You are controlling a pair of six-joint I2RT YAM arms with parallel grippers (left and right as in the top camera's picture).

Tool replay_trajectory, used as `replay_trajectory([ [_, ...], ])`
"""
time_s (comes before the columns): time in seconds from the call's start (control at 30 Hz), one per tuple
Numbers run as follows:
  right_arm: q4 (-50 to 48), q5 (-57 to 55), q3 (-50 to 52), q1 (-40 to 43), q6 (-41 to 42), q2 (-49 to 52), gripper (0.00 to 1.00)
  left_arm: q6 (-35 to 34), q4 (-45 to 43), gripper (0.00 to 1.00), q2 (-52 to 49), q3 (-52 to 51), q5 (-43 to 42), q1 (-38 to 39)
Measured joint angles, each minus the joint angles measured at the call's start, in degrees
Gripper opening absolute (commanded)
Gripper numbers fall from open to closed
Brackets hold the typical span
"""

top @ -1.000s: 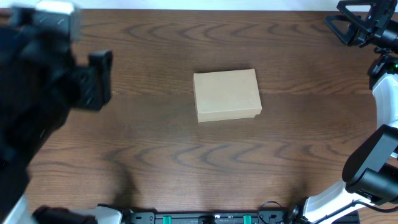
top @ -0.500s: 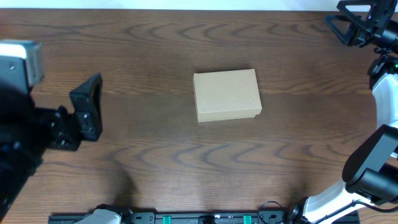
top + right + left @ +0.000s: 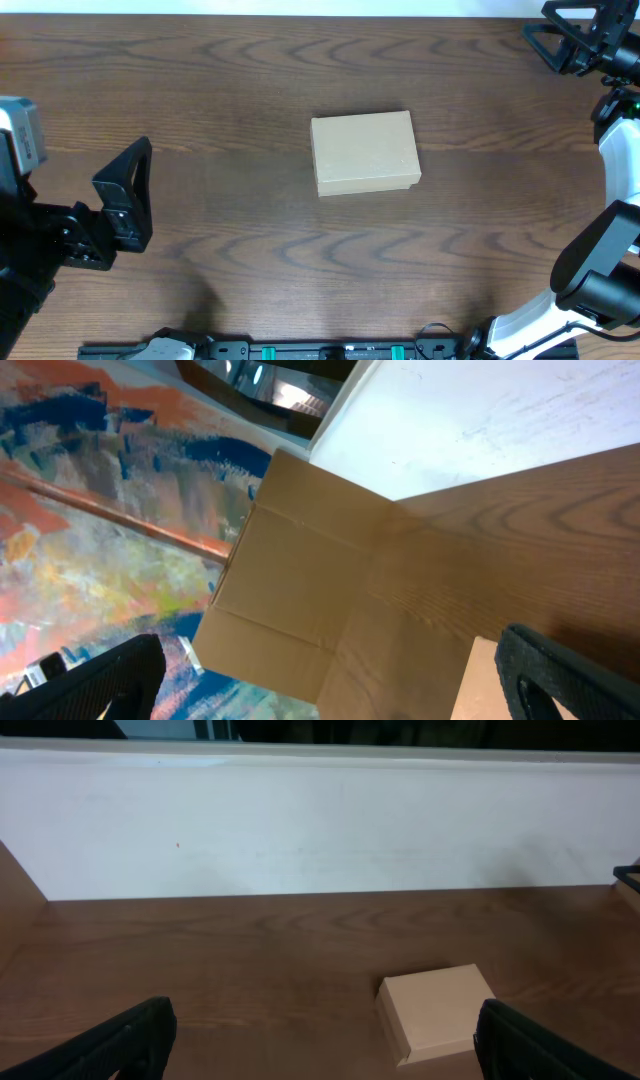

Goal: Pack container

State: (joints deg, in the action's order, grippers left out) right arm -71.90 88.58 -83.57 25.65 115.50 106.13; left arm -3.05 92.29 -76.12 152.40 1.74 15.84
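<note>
The container [image 3: 364, 152] is a small tan cardboard box lying in the middle of the table with its lid shut. It also shows in the left wrist view [image 3: 435, 1012], ahead and to the right of the jaws. My left gripper [image 3: 125, 200] is open and empty at the table's left side, well clear of the box; its fingers [image 3: 320, 1050] are spread wide. My right gripper [image 3: 558, 38] is open and empty at the far right corner; its fingers [image 3: 330, 685] are wide apart. A pale tan corner [image 3: 490, 685] shows there, apparently the box.
The table [image 3: 250, 250] is dark wood. A white wall [image 3: 320, 820] runs along its far edge. In the right wrist view a large flat brown cardboard sheet [image 3: 290, 590] lies beyond the table edge, over a painted surface [image 3: 90, 510].
My left arm has drawn back and up toward the front left of the table. The box and the right arm have not moved.
</note>
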Motion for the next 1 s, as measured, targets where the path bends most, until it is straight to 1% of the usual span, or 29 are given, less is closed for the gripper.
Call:
replay_trajectory([
  [0.3, 0.0, -0.02, 0.0, 0.0, 0.0, 0.0, 0.99, 0.09, -0.55, 0.95, -0.22, -0.09, 0.0, 0.0],
  [0.43, 0.0, 0.0, 0.0, 0.0, 0.02, 0.0, 0.99, 0.33, -7.08, 0.95, -1.2, -0.17, 0.0, 0.0],
  [0.6, 0.0, 0.0, 0.0, 0.0, 0.02, 0.0, 0.99, 0.35, -12.48, 0.95, -1.64, -2.05, 0.0, 0.0],
  [0.67, 0.0, -0.02, 0.0, 0.0, 0.0, 0.0, 0.99, 0.39, -16.74, 0.95, -0.9, -3.93, -0.02, -0.04],
  [0.77, 0.0, 0.0, 0.0, 0.0, 0.02, 0.0, 0.99, 0.48, -26.6, 0.95, 2.51, -10.05, -1.07, -1.7],
  [0.9, -0.02, 0.0, 0.0, 0.0, 0.07, 0.0, 0.99, 0.66, -43.69, 0.95, 11.04, -24.72, -4.31, -6.47],
  [1.0, 0.0, -0.02, 0.0, 0.0, 0.2, 0.0, 0.99, 2.08, -52.59, 0.95, 17.88, -35.71, -6.32, -8.79],
])
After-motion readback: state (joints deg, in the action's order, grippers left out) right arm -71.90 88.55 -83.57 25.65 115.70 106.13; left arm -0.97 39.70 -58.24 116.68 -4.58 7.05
